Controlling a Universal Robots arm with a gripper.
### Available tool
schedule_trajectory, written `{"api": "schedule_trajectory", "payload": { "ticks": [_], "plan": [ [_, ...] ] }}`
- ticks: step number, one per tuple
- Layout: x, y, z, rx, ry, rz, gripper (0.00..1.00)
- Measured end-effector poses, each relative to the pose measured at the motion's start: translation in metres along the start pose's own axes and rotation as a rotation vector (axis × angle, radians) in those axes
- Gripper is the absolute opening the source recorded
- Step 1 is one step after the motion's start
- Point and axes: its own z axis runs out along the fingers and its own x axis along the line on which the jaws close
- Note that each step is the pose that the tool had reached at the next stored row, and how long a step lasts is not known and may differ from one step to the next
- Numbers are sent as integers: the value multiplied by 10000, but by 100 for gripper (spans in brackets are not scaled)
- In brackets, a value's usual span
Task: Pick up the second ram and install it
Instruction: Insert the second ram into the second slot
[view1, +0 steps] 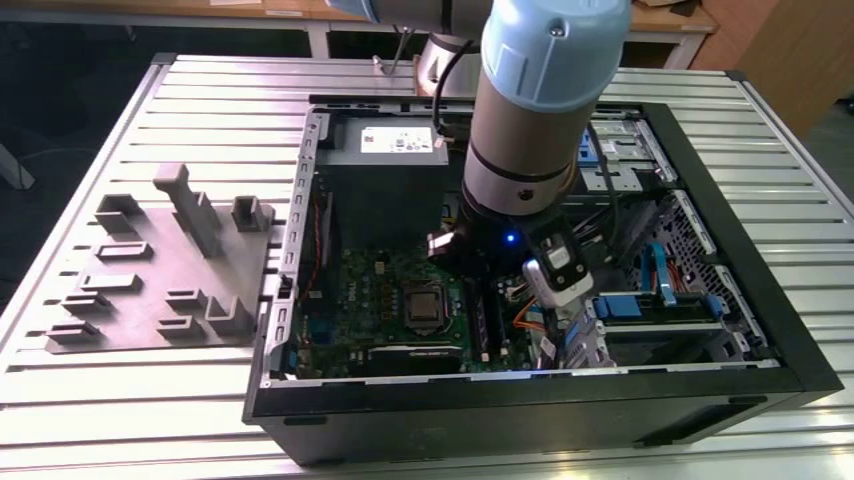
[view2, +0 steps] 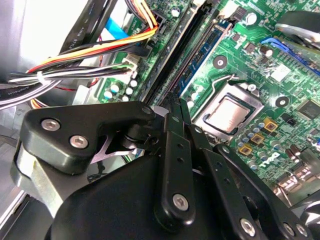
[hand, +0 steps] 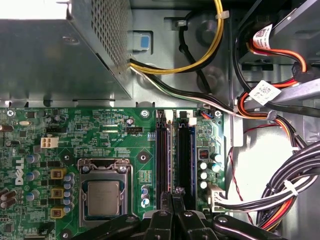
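Observation:
My gripper (view1: 501, 288) reaches down into the open computer case over the green motherboard (view1: 387, 290). In both wrist views its fingertips are pressed together, shut on the second ram (hand: 171, 155), a thin dark-green stick standing on edge. The stick (view2: 205, 57) runs away from the gripper (view2: 176, 107) in line with the long black memory slots (hand: 184, 160), beside the metal processor socket (hand: 102, 192). I cannot tell whether the stick is pushed home in its slot. The gripper (hand: 175, 194) holds it at its near part.
The grey power-supply box (view1: 387, 145) stands at the case's far end. Bundles of black, orange and yellow cables (hand: 280, 195) hang close beside the slots. Drive bays with blue clips (view1: 667, 300) fill the exterior view's right. A grey fixture plate (view1: 160, 270) lies outside the case.

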Motion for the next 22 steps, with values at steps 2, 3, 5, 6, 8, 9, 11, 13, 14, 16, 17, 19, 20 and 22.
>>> {"api": "schedule_trajectory", "payload": {
  "ticks": [2,3,5,6,8,9,11,13,14,16,17,19,20,22],
  "plan": [
    [1,0,3,2,1,1,11],
    [1,0,3,3,1,1,11],
    [1,0,5,0,0,1,11],
    [1,0,5,0,0,1,11],
    [0,0,17,-5,-2,1,11],
    [1,-1,26,-7,-1,0,11],
    [1,-3,39,-11,0,1,11],
    [1,-3,41,-13,1,1,11],
    [1,-3,41,-13,1,1,11],
    [1,-3,51,-17,-1,1,11],
    [1,-3,61,-15,1,1,11],
    [2,-5,68,-10,2,1,11],
    [2,-5,68,-9,2,1,11],
    [2,-5,70,-13,1,1,11]
  ]
}}
